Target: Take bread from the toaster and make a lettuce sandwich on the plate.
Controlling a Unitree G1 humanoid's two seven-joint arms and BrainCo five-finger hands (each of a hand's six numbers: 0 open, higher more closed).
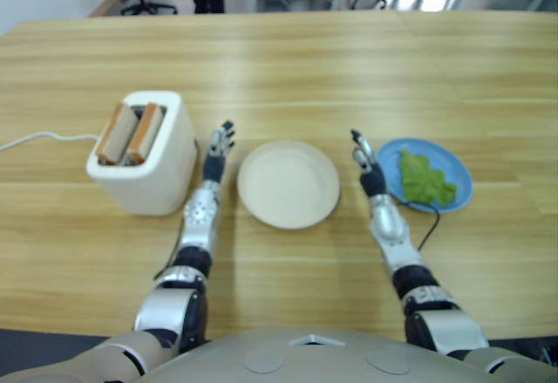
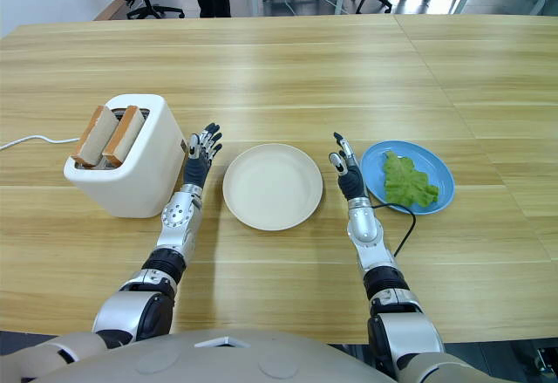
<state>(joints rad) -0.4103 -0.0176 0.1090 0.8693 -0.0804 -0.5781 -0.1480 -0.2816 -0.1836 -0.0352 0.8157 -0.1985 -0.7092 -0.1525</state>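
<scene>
The left hand point(image 2: 200, 152) hovers with fingers spread, holding nothing, between the white boxy toaster point(image 2: 144, 178) and the round cream plate point(image 2: 273, 187). The right hand point(image 2: 346, 169) is likewise splayed and empty, between that plate and a blue round plate point(image 2: 438, 167) carrying the green lettuce leaf point(image 2: 403, 181). Two brown bread slices point(image 2: 109, 136) stand in the toaster's slots on the light wooden worktop point(image 2: 288, 69).

My left arm point(image 2: 177, 223) and right arm point(image 2: 366, 236) both reach straight ahead, roughly parallel. My left hand point(image 2: 200, 153) is empty, with its fingers extended and slightly spread. My right hand point(image 2: 346, 171) is empty too, fingers straight and pointing forward.
</scene>
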